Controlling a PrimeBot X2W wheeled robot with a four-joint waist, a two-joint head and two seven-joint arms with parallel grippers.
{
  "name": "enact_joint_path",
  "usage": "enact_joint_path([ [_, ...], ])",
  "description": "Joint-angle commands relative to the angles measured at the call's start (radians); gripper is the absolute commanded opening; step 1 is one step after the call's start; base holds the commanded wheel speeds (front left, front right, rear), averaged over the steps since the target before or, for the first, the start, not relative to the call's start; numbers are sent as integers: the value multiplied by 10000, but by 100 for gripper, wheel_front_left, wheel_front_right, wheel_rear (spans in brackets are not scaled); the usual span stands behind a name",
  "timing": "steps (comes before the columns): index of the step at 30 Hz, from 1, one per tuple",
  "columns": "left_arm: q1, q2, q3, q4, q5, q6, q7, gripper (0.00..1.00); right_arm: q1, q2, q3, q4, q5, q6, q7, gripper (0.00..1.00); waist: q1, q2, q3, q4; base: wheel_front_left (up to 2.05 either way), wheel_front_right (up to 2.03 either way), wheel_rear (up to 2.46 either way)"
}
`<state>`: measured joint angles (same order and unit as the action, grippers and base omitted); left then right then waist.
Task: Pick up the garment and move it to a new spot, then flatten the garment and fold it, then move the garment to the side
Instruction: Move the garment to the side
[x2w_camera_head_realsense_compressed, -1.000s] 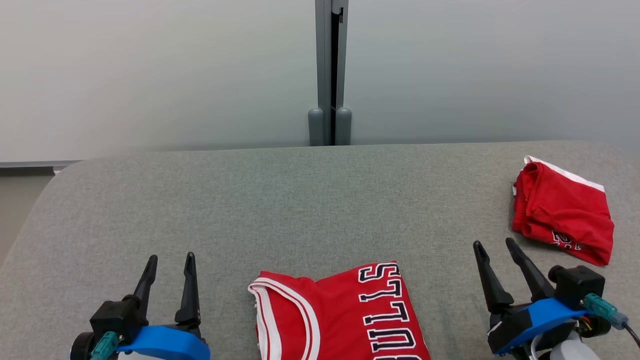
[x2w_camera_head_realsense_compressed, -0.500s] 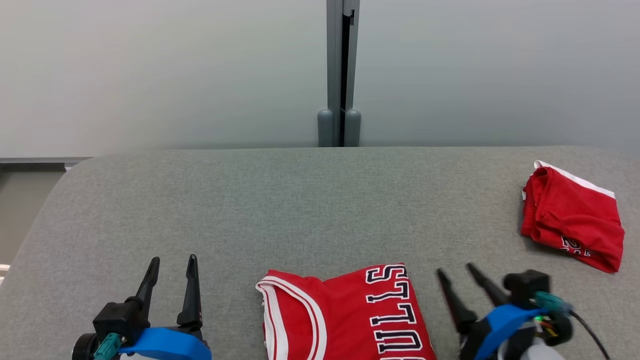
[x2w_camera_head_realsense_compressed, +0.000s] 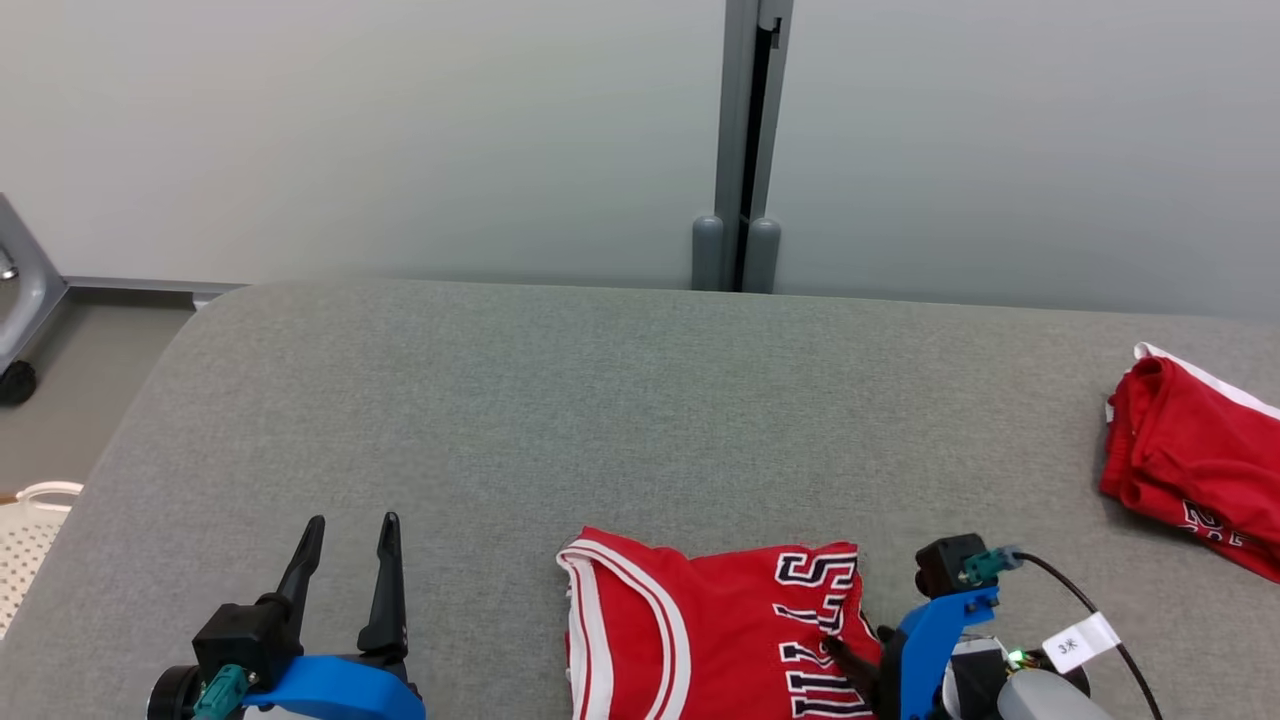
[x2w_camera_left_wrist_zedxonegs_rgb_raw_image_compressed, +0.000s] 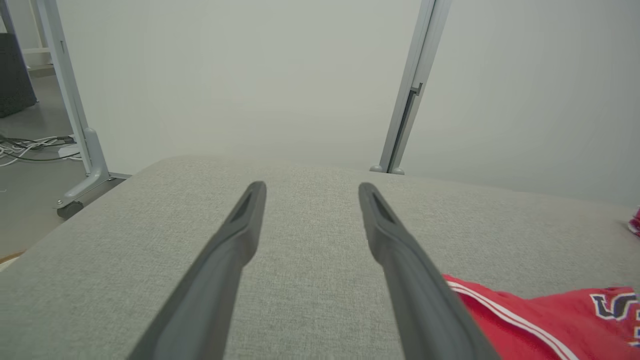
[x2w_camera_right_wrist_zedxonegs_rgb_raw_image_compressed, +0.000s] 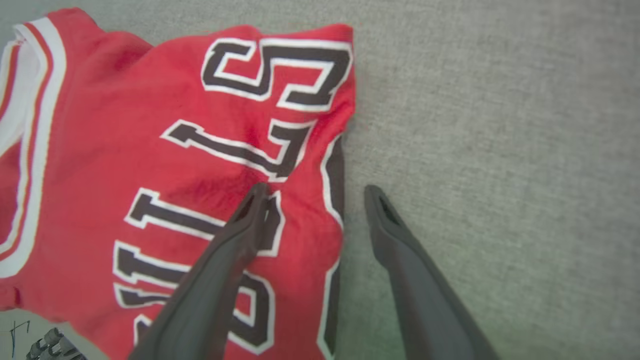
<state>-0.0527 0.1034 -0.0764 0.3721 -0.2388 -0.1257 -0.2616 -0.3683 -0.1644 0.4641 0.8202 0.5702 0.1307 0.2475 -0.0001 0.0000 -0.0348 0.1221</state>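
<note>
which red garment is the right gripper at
The jersey with big dark letters: the open right gripper straddles its edge. The red shorts lie apart, far right.

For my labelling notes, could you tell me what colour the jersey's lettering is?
Dark, near-black lettering with white outlines on the red jersey; right wrist view shows it best.

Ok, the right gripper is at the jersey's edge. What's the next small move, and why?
Probably close the right gripper on the jersey. Its jaws are open and straddle the jersey's right edge: one finger lies over the red cloth, the other over the gray surface, so closing should pinch that edge for the lift.
</note>
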Motion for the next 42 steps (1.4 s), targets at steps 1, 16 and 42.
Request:
enact_joint_path([
  [1, -95, 50, 17, 14, -5, -74, -46, 100, -141, 52, 65, 97, 106, 1, 127, 100, 1, 0, 26, 56, 0, 0, 0],
  [16, -128, -13, 13, -12, -16, -81, -46, 100, -653, -268, 649, 43, 1024, 0, -1010, 0, 1, 0, 134, -121, 0, 0, 0],
  [42, -718, -169, -923, 50, -50, -83, -46, 100, -1665, -960, 726, -45, 1733, 1, -2770, 0, 1, 0, 591, -3259, 0, 0, 0],
])
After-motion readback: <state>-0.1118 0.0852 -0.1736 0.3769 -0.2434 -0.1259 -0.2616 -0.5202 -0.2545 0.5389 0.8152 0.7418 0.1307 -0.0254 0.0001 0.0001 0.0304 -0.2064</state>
